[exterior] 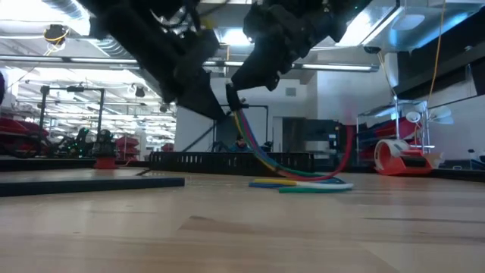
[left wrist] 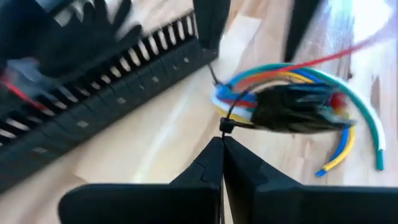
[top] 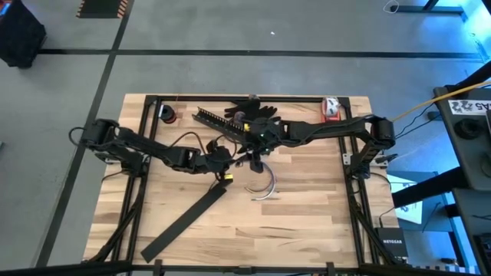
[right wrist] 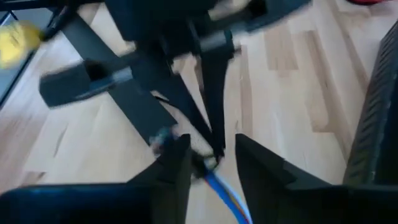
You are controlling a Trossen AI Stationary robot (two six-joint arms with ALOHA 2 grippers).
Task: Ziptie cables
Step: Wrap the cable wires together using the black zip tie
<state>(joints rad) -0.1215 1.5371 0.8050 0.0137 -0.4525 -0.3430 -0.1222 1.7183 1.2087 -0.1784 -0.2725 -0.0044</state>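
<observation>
The cables [top: 265, 190] are a bundle of curved coloured wires, blue, yellow, green and red. One end is lifted between both grippers at mid-table, and the other ends [exterior: 303, 182] lie on the wood. The ziptie [left wrist: 226, 118] is a thin dark strip looped around the bundle's raised end, with its small head just off my left fingertips. My left gripper [left wrist: 222, 146] is shut on the ziptie, reaching in from the left. My right gripper [right wrist: 211, 157] comes from the right and is partly open near the bundle; the left wrist view shows it as a dark blur [left wrist: 298, 111]. My left gripper pinches the ziptie's tail [left wrist: 224, 132] between its two fingertips, right beside the head. The strip runs on from there to the loop around the wires. My right gripper is opening near the cables' raised end [right wrist: 210, 169], with nothing held between its two fingers, coming from above at a slant. The wires hang below it in a curve [exterior: 261, 155], with their free ends on the table.
A long black comb-slotted bar [top: 219, 123] lies just beyond the grippers, with black gloves [top: 255, 111] behind it. A flat black strip [top: 184, 222] lies toward the near left. A red and white tape dispenser [top: 331, 109] sits at the far right and a small red roll [top: 167, 115] at the far left.
</observation>
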